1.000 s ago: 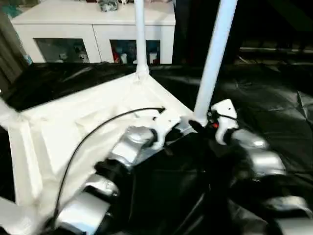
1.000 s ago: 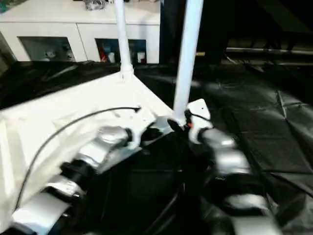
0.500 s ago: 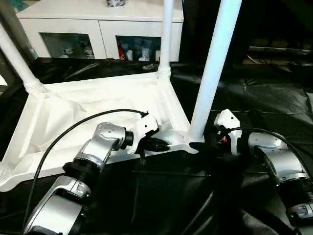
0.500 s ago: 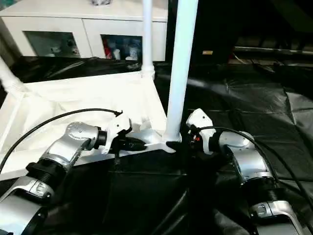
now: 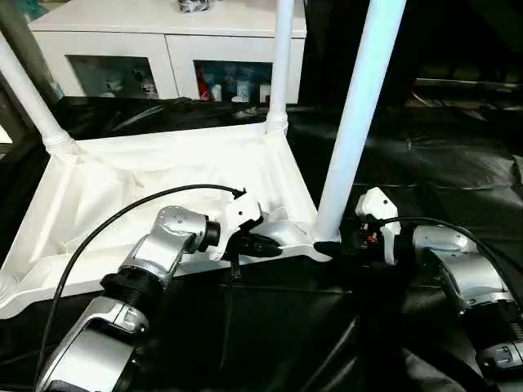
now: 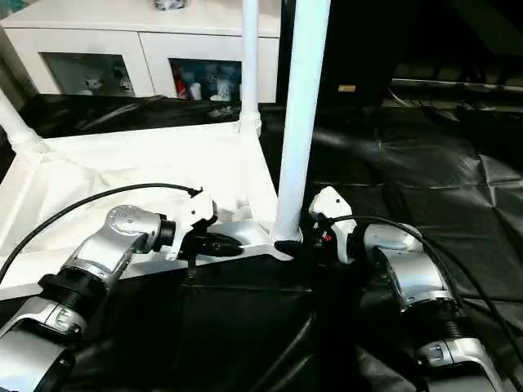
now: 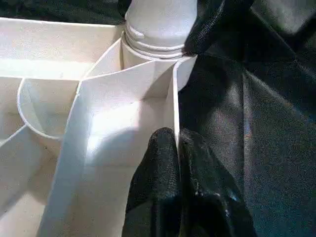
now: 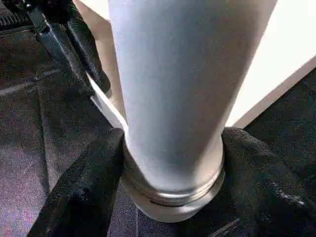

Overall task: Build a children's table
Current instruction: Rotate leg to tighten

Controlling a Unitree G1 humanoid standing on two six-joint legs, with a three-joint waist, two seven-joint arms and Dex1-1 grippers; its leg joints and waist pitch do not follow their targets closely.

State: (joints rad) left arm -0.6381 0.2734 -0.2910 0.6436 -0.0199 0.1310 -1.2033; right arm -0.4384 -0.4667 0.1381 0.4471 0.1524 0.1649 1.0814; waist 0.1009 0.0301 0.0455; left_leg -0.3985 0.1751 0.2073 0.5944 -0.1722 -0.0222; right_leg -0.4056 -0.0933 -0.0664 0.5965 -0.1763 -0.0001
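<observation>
The white plastic rectangular tabletop [image 5: 147, 175] lies upside down on the black sheet-covered floor [image 5: 458, 155], ribbed underside up, with white tapered tubular legs standing in its corner sockets: one at the far left corner [image 5: 29, 94], one at the far right corner [image 5: 282, 65].

The left gripper [image 5: 260, 243] is pinched shut on the thin near rim of the tabletop [image 7: 174, 111], just beside the near right corner, bracing it (a fingertip sits on either face of the wall).

To its right, the thick white near leg [image 5: 355, 114] stands in that corner socket. The right gripper [image 8: 173, 197] straddles its base, one black finger [image 8: 84, 187] on each side, touching the collar.

The step in hand looks like seating this leg. Next, the right gripper probably needs to clamp firmly and press or twist the leg home while the left holds the top steady.
</observation>
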